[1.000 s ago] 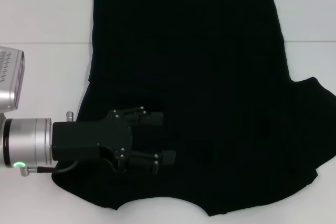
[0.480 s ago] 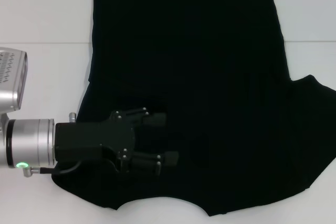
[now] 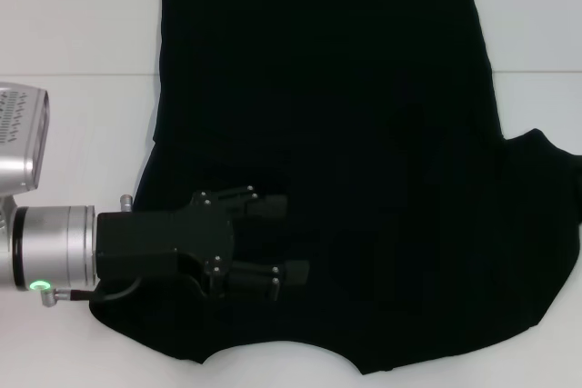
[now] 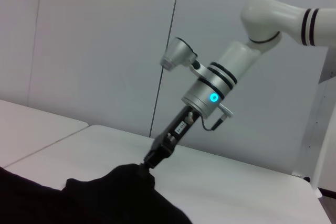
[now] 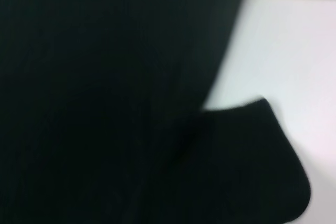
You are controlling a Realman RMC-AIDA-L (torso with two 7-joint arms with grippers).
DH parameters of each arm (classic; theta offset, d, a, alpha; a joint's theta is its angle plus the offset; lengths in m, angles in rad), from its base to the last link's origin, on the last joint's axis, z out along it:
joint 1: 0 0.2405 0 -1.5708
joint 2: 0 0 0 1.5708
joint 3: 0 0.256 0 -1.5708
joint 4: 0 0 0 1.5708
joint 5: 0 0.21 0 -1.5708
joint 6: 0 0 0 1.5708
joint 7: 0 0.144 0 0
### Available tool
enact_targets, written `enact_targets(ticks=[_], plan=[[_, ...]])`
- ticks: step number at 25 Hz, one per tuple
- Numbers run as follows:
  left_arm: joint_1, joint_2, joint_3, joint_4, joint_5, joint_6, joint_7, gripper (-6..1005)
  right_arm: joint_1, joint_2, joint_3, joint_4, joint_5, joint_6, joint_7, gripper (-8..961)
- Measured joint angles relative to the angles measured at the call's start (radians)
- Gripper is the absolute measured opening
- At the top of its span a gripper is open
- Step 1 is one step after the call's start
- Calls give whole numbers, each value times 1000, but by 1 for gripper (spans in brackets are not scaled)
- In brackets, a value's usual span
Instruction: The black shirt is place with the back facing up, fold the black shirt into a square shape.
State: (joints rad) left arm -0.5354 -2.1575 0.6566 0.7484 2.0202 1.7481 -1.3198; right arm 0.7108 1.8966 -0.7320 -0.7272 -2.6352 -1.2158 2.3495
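Observation:
The black shirt (image 3: 364,115) lies spread flat on the white table (image 3: 73,24), plain side up, with no lettering showing. My left gripper (image 3: 280,238) hovers low over the shirt's near left part, its jaws open and empty. My right gripper is out of the head view. It shows in the left wrist view (image 4: 148,160), pointing down with its tip closed on the raised edge of the shirt's right sleeve (image 4: 123,178). The right wrist view shows that sleeve (image 5: 247,166) and the shirt's body (image 5: 105,77) close up.
White table surface lies bare to the left of the shirt and at the far right (image 3: 536,43). A seam runs across the table (image 3: 82,75). In the left wrist view a pale wall (image 4: 94,40) stands behind the table.
My left gripper has barely moved over the shirt. The right sleeve's edge has shifted a little toward the left.

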Motion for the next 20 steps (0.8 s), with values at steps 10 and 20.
enact_targets(ticks=[10,20], plan=[[15,6,-38,1,8,8,-20,830,173,73,-194,21,-11,-49,15,4],[28,10,-75,5,15,11,-22,821,311,157,-316,51,-108,-48,117,4]])
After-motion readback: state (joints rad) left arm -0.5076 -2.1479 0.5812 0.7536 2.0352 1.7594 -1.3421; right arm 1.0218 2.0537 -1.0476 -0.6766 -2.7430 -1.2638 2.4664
